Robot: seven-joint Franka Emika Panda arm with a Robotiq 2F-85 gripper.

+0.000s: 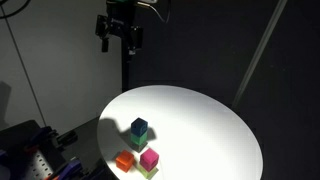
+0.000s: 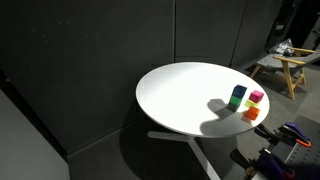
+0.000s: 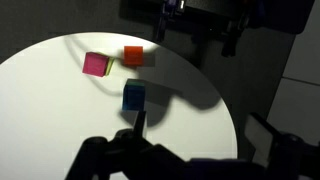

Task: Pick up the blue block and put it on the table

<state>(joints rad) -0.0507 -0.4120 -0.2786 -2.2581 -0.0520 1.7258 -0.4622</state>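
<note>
The blue block [image 1: 139, 125] is a small dark blue cube sitting on top of a green cube [image 1: 138, 141] near the edge of the round white table [image 1: 210, 120]. It also shows in an exterior view [image 2: 238, 91] and in the wrist view [image 3: 133, 96]. My gripper [image 1: 119, 42] hangs high above the table, far from the cubes, open and empty. In the wrist view its dark fingers [image 3: 200, 130] are spread wide, with the blue block just beyond the left finger. The gripper also shows in the exterior view taken from the table's far side.
A magenta cube [image 1: 149, 157] and an orange cube [image 1: 124, 160] sit close to the blue block by the table edge; both show in the wrist view [image 3: 96, 64] [image 3: 133, 56]. Dark curtains surround the table. A wooden chair [image 2: 283, 68] is beyond it.
</note>
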